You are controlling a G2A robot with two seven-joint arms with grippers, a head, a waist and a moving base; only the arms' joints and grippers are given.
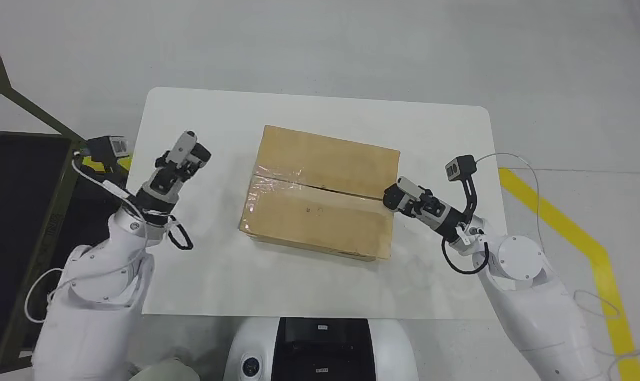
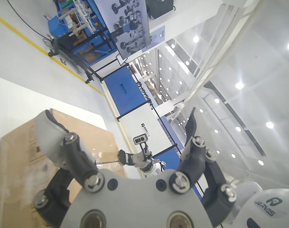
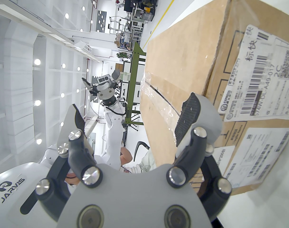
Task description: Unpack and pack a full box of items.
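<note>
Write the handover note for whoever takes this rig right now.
Left gripper: open, empty, off to the left of the box, not touching it.
Right gripper: open, empty, at the box's right end; contact unclear.
Box: middle of the table, closed and taped shut.
Done: nothing visible yet.
To do: open it, unpack, repack.

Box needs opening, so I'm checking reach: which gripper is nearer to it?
Right. The right gripper is right at the labelled end of the box; the left gripper hangs off the opposite end, clearly apart from it.
</note>
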